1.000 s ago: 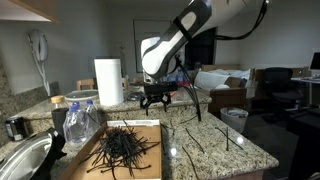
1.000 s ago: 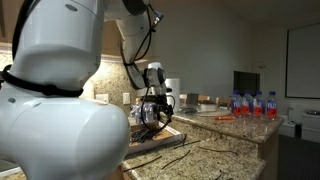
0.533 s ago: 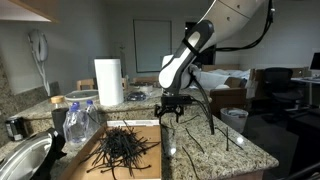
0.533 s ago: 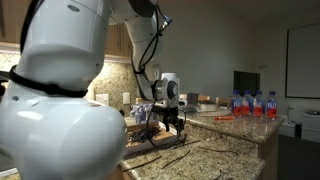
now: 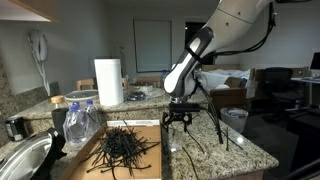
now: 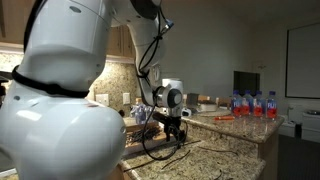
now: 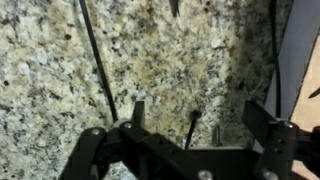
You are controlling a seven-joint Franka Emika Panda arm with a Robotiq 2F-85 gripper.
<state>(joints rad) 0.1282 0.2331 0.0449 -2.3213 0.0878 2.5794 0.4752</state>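
Note:
My gripper (image 5: 180,121) hangs low over the speckled granite counter (image 5: 240,150), just right of a shallow cardboard box that holds a pile of thin black sticks (image 5: 122,150). It also shows in an exterior view (image 6: 176,136). In the wrist view my gripper (image 7: 193,110) is open, with one dark finger (image 7: 137,110) on the left and one on the right. A short black stick (image 7: 191,130) lies on the granite between them, not gripped. A long black stick (image 7: 97,60) lies to its left.
Loose black sticks (image 5: 208,138) lie scattered on the counter right of the box. A paper towel roll (image 5: 108,82), clear plastic bottles (image 5: 80,120) and a round metal object (image 5: 22,162) stand at the left. More water bottles (image 6: 250,103) stand on a far counter.
My gripper has moved right, from above the box's far edge out over the bare granite, and has come down close to the counter. It has stayed open and empty.

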